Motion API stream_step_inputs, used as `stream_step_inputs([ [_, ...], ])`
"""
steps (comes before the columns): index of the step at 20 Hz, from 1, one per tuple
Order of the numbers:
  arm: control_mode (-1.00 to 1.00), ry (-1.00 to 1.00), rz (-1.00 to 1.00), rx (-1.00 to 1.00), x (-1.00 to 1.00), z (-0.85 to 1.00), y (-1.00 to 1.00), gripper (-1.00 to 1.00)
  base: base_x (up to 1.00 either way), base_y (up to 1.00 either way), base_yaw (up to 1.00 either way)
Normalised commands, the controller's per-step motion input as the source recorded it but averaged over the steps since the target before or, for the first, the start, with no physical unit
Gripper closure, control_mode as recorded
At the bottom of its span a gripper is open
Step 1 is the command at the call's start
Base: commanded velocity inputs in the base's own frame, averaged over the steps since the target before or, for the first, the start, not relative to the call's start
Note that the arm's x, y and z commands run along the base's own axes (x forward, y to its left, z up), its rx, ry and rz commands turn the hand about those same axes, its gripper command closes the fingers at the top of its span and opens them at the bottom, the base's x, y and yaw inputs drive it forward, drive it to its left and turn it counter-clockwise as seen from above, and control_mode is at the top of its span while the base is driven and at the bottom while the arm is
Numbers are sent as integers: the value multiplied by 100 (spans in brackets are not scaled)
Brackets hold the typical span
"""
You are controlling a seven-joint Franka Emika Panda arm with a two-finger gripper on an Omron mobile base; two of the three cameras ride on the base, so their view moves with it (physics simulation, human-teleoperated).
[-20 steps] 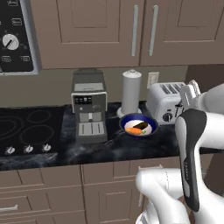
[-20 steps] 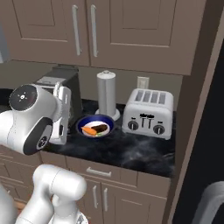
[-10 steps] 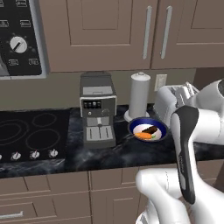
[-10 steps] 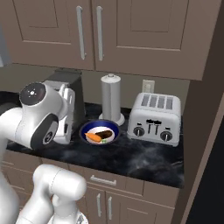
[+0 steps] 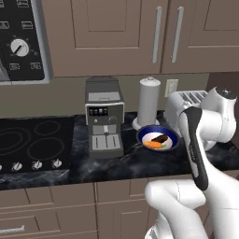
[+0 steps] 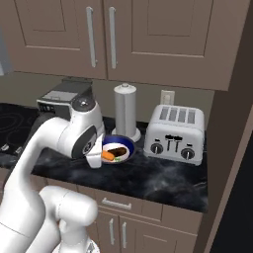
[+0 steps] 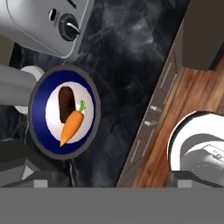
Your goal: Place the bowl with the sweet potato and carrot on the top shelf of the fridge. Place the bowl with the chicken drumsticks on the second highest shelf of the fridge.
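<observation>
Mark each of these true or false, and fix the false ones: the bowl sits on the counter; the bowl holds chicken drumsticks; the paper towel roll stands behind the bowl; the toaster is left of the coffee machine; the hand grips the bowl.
1. The bowl sits on the counter. True.
2. The bowl holds chicken drumsticks. False: it holds a carrot and a dark sweet potato.
3. The paper towel roll stands behind the bowl. True.
4. The toaster is left of the coffee machine. False: it is to the right, beyond the bowl.
5. The hand grips the bowl. False: the bowl lies free on the counter, seen from above in the hand view.
</observation>
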Motion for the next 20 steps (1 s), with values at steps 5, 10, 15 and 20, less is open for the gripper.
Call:
stream_step_inputs([
  [5, -100, 0, 17, 0, 19, -56, -3, -100, 0, 0, 0],
  [10, -100, -2, 5, 0, 48, -35, -1, -100, 0, 0, 0],
  [15, -100, 0, 0, 0, 48, -22, -6, -100, 0, 0, 0],
  [20, -100, 2, 0, 0, 17, -48, -25, -100, 0, 0, 0],
])
